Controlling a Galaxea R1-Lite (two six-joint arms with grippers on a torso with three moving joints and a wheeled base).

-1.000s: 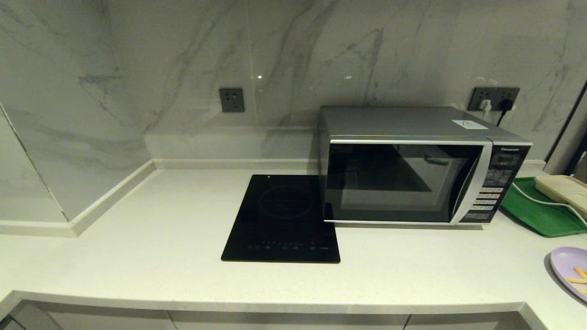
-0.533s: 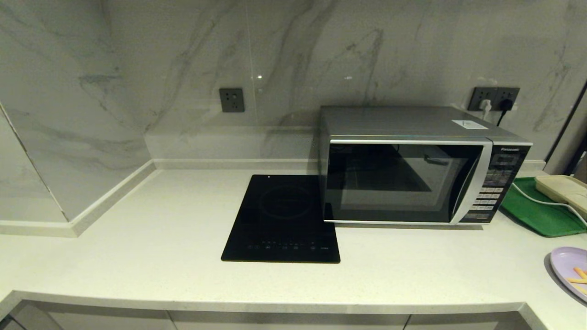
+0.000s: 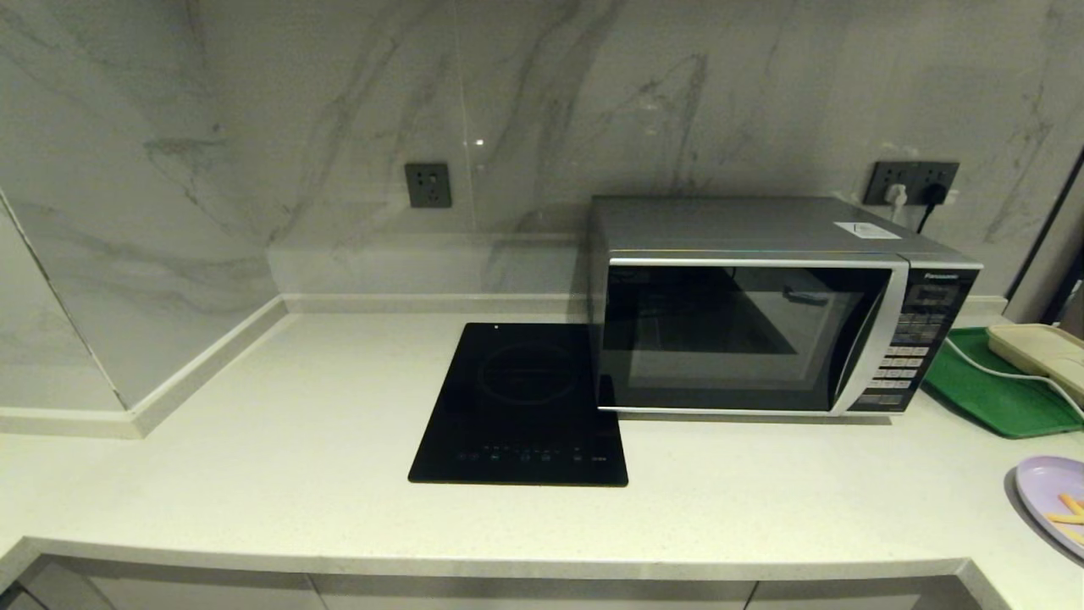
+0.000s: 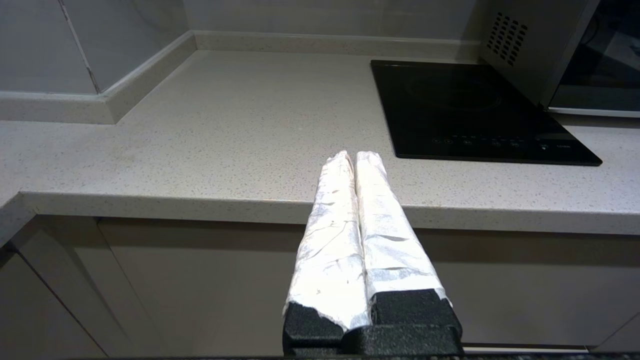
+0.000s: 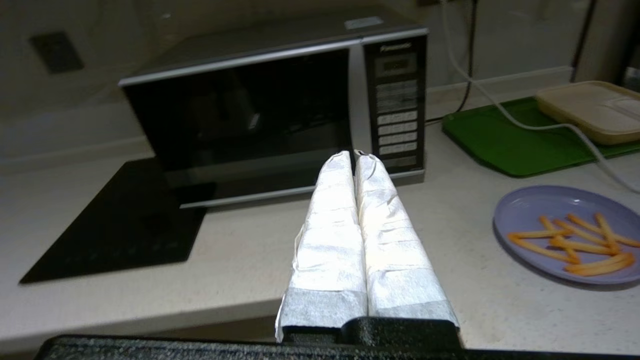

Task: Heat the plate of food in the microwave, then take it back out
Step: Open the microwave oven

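Note:
The silver microwave (image 3: 762,305) stands at the back right of the counter with its dark glass door closed; the right wrist view shows its door (image 5: 240,110) and button panel (image 5: 397,110). The pale-lilac plate of food (image 3: 1054,501) lies at the counter's right edge, cut off by the head view's border; in the right wrist view the plate (image 5: 530,210) carries orange fry sticks. My right gripper (image 5: 354,155) is shut and empty, raised over the counter's front part, facing the microwave, with the plate off to one side. My left gripper (image 4: 352,155) is shut and empty, at the counter's front edge near the cooktop.
A flat black induction cooktop (image 3: 525,402) lies left of the microwave. A green tray (image 3: 995,390) with a cream lidded box (image 3: 1037,347) and a white cable sits at the far right. Wall sockets (image 3: 915,182) are behind the microwave. Marble walls close the back and left.

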